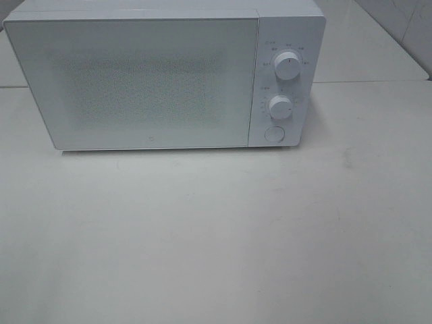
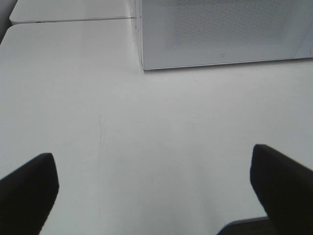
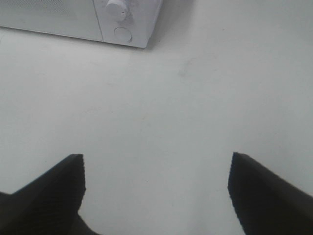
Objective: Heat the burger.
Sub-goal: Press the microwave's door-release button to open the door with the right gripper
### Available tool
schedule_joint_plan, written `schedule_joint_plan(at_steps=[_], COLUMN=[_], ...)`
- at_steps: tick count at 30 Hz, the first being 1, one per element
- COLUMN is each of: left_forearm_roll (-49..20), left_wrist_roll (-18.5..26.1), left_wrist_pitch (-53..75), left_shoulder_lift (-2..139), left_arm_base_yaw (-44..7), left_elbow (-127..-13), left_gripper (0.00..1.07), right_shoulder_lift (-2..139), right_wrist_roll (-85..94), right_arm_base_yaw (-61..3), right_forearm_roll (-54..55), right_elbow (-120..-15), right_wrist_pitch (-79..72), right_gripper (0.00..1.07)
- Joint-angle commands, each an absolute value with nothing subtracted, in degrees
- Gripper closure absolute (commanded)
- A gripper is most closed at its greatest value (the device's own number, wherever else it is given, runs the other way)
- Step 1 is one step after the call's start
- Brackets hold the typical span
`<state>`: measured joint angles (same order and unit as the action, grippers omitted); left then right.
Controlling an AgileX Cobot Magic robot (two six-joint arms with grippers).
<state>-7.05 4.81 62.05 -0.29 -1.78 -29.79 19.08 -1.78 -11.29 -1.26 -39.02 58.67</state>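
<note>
The burger shows in none of the views. A white microwave (image 1: 162, 74) stands at the back of the table with its door shut, and its frosted door panel hides the inside. Two knobs (image 1: 287, 66) and a round button (image 1: 274, 133) sit on its right panel. My left gripper (image 2: 151, 183) hangs open over bare tabletop, short of the microwave (image 2: 225, 32)'s left front corner. My right gripper (image 3: 156, 188) is open too, with nothing between its fingers, back from the microwave (image 3: 83, 17)'s button corner. Neither arm appears in the high view.
The white table (image 1: 216, 236) stretches in front of the microwave. A seam (image 1: 364, 82) joins it to a second table behind. In the left wrist view the table's near edge (image 2: 244, 223) shows by the right finger.
</note>
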Motion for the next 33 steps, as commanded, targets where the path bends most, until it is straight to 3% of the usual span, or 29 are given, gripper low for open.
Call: schedule_joint_plan(at_steps=[1, 15, 33], left_forearm_roll=[-7.45, -7.45, -7.45], left_wrist_roll=[4.87, 4.87, 4.87], left_wrist_pitch=[61.31, 61.31, 61.31], left_shoulder_lift=[-1.26, -1.26, -0.63], left_arm_base_yaw=[-1.55, -1.55, -1.55], left_elbow=[-29.56, -29.56, -29.56], left_gripper=[0.06, 0.06, 0.06], right_shoulder_lift=[13.64, -1.89, -0.34], right_wrist_roll=[-2.41, -3.78, -4.18], right_arm_base_yaw=[-9.51, -8.19, -8.19], right_forearm_roll=[-3.21, -5.16, -5.04], right_elbow=[-37.01, -28.76, -29.28], right_wrist_pitch=[59.7, 56.89, 56.72], right_gripper=[0.27, 0.31, 0.31])
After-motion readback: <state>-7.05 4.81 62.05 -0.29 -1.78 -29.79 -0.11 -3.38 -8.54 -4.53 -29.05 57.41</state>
